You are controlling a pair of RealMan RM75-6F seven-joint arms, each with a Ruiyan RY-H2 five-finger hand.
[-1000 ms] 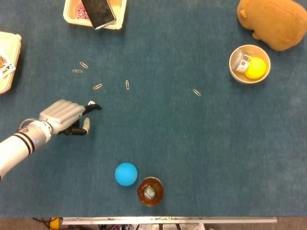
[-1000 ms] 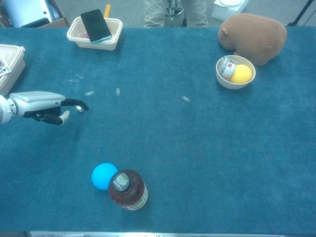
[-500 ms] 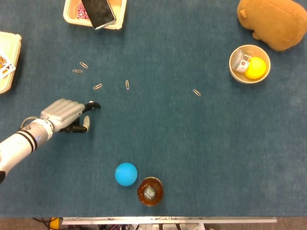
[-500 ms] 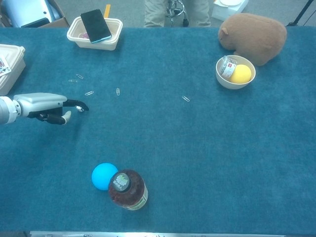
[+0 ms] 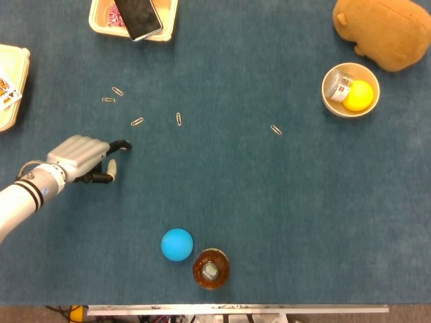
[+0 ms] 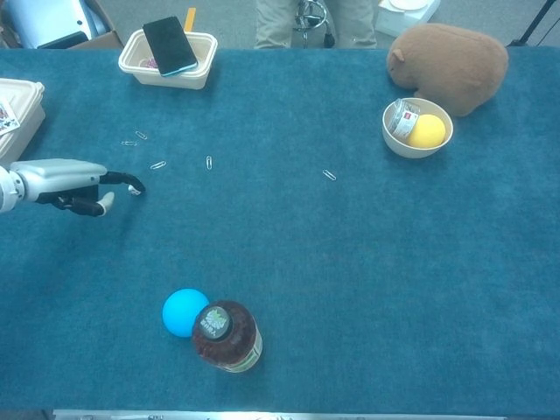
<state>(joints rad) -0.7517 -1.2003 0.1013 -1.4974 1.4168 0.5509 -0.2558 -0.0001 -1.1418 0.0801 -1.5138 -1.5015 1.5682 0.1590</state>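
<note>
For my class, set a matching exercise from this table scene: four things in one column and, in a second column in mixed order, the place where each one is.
Things:
1. phone
2. yellow ball
3. blue ball
4. plush toy

Places:
A. in the round bowl
B. beside the brown jar
C. across the cream tray
D. at the far right corner, behind the bowl

Pairs: 1-C, 2-A, 3-B, 4-D

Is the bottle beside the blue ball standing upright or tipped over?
Upright: the bottle shows its round cap from above in the head view, and in the chest view it stands on its base, right beside the blue ball.
</note>
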